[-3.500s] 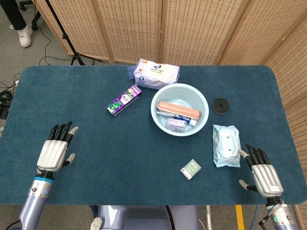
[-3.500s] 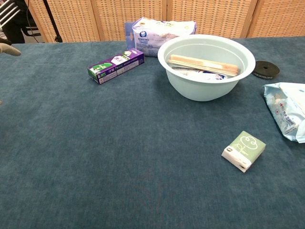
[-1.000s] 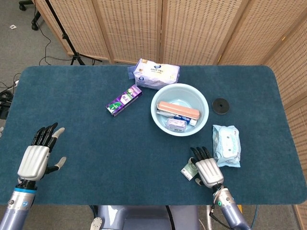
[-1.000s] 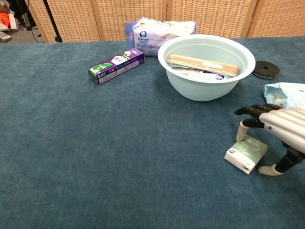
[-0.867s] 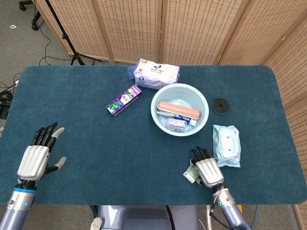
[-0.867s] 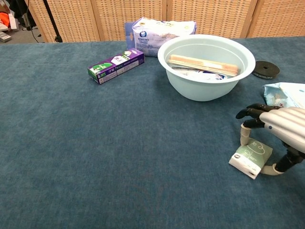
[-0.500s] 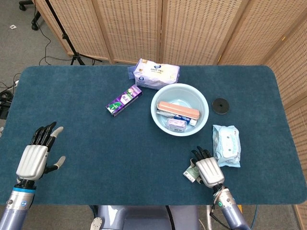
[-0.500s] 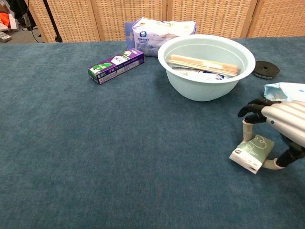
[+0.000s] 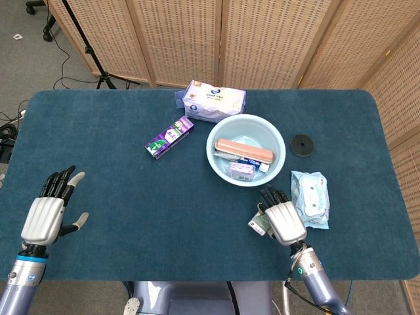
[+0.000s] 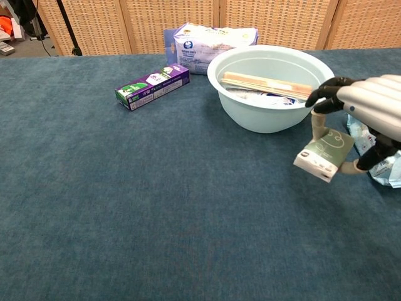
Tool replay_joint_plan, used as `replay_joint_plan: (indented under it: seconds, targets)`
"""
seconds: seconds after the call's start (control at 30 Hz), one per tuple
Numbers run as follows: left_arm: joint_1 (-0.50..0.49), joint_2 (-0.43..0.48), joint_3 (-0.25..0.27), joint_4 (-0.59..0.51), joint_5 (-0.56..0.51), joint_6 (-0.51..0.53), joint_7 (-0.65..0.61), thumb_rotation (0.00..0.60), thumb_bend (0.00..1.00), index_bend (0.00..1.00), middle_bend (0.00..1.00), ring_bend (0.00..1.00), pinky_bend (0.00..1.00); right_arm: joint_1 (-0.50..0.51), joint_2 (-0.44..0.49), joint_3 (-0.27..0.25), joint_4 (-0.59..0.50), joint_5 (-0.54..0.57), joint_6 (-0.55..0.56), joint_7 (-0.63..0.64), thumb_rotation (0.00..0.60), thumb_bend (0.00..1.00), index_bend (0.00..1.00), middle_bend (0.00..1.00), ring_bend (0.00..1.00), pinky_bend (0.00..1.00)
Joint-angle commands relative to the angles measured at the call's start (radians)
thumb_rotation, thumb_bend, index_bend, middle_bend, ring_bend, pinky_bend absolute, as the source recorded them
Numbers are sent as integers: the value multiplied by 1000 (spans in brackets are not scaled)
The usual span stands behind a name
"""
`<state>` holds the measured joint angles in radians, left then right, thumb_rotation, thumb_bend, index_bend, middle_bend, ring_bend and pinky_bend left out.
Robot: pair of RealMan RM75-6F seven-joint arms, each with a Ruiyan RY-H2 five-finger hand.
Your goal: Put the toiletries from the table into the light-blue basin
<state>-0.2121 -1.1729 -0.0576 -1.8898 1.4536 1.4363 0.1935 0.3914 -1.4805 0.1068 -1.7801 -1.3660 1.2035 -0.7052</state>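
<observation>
**Green packet lifted, pinch looks thin — drop risk before the basin**

Green-and-white soap packet (image 10: 326, 153) is off the table, pinched in the right hand (image 10: 369, 110) between thumb and a fingertip, the other fingers arched over it. It hangs tilted, just outside the light-blue basin (image 10: 250, 119) on the near-right side of the rim, not yet over the opening.

Left hand (image 9: 44, 216) is far to the near-left of the basin, fingers spread, holding nothing, hovering over the table (image 9: 131, 210).

Already in the basin: a flat orange-tan pack (image 9: 244, 149) plus small boxes under it. Still on the table: purple toothpaste box (image 9: 169, 137) left of the basin, white tissue pack (image 9: 214, 100) just behind it, blue wipes pack (image 9: 310, 198) on its near-right side. Black disc (image 9: 302, 144) sits right of the basin — probably not a toiletry.

Risks, as I judge them:
- Grip is on the packet's edges only and it's already canted — any jerk in the carry could let it rotate out and land short of the rim.
- Hand is level with the rim, not above it. A straight move in would clip the wall and shove the light basin across the cloth.
- Wipes pack lies right beside the wrist — could get dragged.
</observation>
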Motion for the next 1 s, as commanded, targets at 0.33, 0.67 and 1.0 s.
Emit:
replay_joint_plan:
  seconds: [0.33,0.67,1.0]
  targets:
    - [-3,13,-25,3,-40,-16,-29,600,279,107,0,0,12,196,-53,162,53,167,-118,-121,600,232,573,198,97,191]
    - [-10,17,-38,16,-78,-42,-47,600,279,107,0,0,12,344,-95,249,206,269,-188,-169,600,233,573,198,97,191]
    - [-20,5,-49,35,-117,-62,-37,600,279,107,0,0,12,488,-172,270,460,349,-280,-110,600,232,573,197,97,191]
